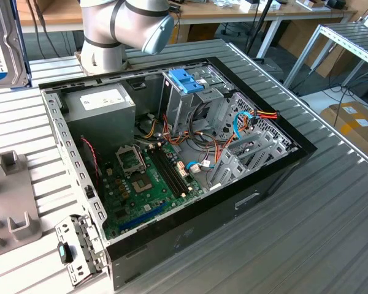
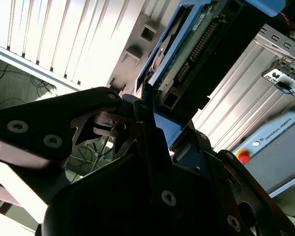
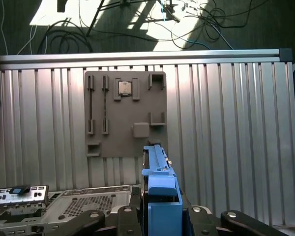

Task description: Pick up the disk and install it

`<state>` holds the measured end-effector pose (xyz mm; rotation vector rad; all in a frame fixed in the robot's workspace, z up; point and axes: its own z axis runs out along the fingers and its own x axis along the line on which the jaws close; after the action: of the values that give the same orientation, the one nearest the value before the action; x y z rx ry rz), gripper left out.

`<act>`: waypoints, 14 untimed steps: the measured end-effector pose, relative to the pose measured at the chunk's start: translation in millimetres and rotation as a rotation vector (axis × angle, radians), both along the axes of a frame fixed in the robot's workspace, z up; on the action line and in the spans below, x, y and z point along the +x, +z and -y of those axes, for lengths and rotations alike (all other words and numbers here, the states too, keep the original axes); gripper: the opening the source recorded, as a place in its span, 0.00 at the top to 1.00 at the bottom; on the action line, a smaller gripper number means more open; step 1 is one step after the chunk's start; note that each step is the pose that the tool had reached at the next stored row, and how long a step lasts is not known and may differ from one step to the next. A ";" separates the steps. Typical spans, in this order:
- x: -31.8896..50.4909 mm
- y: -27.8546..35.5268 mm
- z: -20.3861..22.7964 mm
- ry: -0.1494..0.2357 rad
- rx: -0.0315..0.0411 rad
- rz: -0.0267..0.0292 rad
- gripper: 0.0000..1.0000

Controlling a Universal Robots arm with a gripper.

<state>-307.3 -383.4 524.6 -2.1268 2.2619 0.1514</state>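
Gripping the disk (image 3: 158, 184) by its blue frame, the gripper (image 3: 162, 219) holds it edge-on above the table (image 3: 226, 123), beside the open computer case (image 1: 245, 202), presumably leaving its rails free for insertion.

The disk (image 3: 160, 196) is seen as dark, framed in bright blue. The counter (image 1: 331, 214) is ribbed silver; the tray (image 3: 123, 142) is plain grey, the motherboard (image 1: 144, 184) green, the case (image 1: 233, 211) black, the handle (image 1: 187, 79) blue.
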 end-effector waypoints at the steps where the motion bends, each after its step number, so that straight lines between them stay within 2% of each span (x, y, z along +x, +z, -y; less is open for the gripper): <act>1: 1.6 -0.1 0.0 0.000 0.0000 0.0001 0.63; 14: 15.8 -1.0 0.0 0.000 0.0000 0.0001 0.63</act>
<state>-291.6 -383.4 523.6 -2.1267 2.2619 0.1513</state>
